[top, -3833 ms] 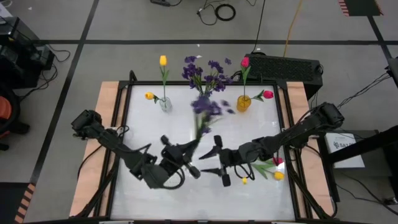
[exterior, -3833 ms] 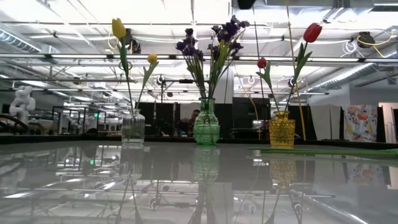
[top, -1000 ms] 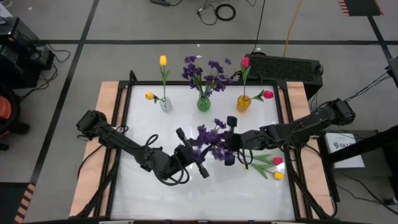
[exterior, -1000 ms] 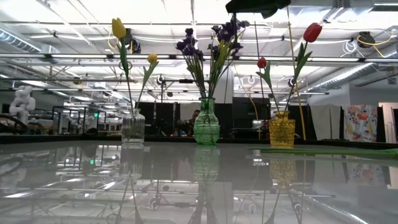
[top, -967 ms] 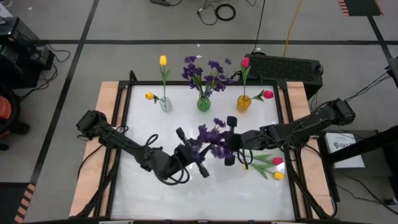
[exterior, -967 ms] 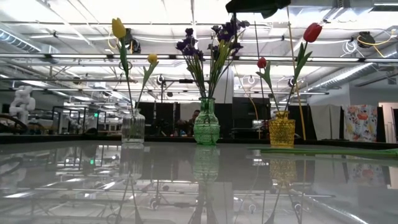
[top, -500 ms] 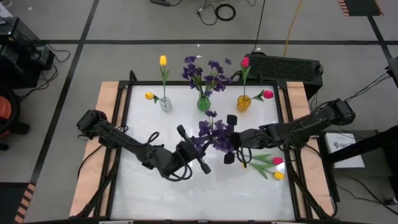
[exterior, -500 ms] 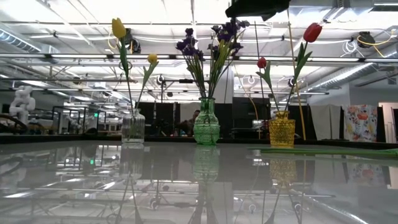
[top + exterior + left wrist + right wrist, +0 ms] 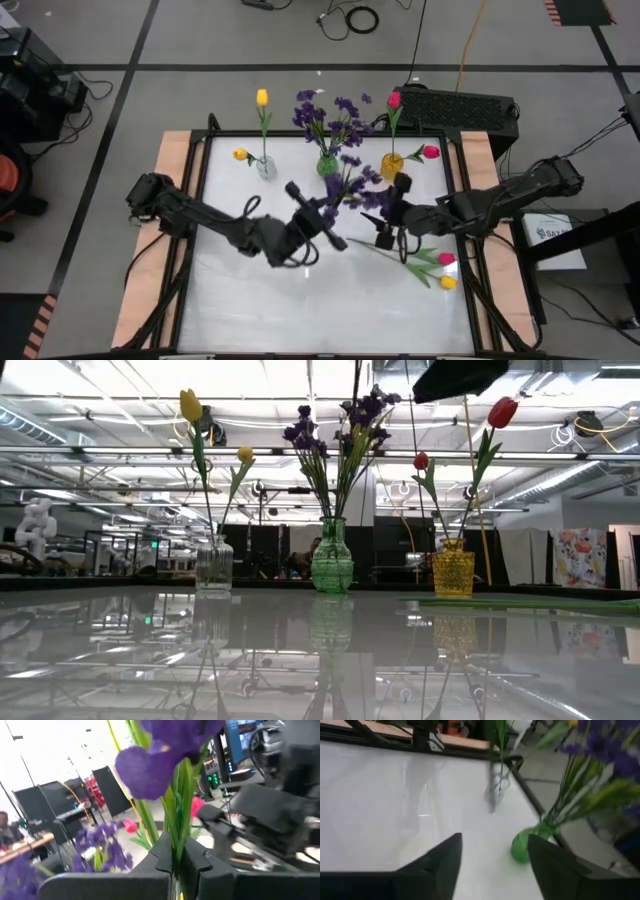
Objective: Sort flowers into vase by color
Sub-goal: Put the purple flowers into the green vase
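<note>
1. Presently the purple flower bunch is held above the desk, just in front of the green vase. Its blossoms lie toward that vase and its stem runs back into the left gripper.
2. Left gripper: jaws closed tight on the green stem, seen plainly in the left wrist view, with purple blossoms rising above the fingers. Judgement: the low grip on the stem leaves the lower end free to be guided into a vase neck.
3. Right gripper sits just beside the bunch on its far side, jaws spread with nothing between them; the right wrist view shows bare desk between its fingers. Judgement: it stands apart so the left arm alone carries the bunch.
4. Green vase already holds purple blossoms. This is the colour match, so the bunch probably belongs there.
5. Clear glass vase holds yellow tulips; amber vase holds pink-red tulips. All three vases stand in a row along the far edge of the desk, well apart.
6. Unsorted: a pink-red tulip and a yellow tulip lie flat near the right edge of the desk.
7. Writing: a white box beside the desk bears dark lettering, too small to read. No other label legible.
</note>
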Robot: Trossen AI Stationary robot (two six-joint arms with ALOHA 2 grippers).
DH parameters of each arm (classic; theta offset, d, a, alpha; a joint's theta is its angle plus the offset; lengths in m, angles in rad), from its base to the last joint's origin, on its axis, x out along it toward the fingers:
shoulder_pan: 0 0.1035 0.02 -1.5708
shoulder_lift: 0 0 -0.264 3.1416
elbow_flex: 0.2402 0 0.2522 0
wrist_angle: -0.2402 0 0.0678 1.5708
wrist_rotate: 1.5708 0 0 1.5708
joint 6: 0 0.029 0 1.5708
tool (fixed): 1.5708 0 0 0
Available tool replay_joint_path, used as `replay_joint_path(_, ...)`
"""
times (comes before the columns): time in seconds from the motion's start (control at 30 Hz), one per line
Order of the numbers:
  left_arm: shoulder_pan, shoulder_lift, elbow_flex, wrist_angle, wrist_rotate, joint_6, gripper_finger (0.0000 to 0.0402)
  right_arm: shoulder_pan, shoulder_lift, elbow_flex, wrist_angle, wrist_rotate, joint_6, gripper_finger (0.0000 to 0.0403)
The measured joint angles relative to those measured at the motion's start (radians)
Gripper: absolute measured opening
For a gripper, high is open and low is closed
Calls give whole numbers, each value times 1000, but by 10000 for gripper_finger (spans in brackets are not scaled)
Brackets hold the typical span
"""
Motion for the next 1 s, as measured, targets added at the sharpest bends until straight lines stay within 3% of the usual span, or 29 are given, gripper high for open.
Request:
replay_joint_path(0.1, 56, 0, -5, 35, 68, 51, 9, 18, -22, 0, -95, -4, 85, 246)
replay_joint_path(0.23, 120, 0, -24, 50, 114, 84, 9, 57, -21, 0, -194, -7, 180, 264)
replay_joint_path(0.43, 178, 0, -138, 189, 163, 87, 9, 91, -21, 0, -197, 2, 201, 255)
replay_joint_path(0.73, 191, 0, -357, 673, 252, 285, 9, 115, -21, 0, -213, 3, 220, 234)
replay_joint_path(1.0, 237, 0, -383, 645, 278, 286, 8, 115, -21, 0, -198, 4, 215, 223)
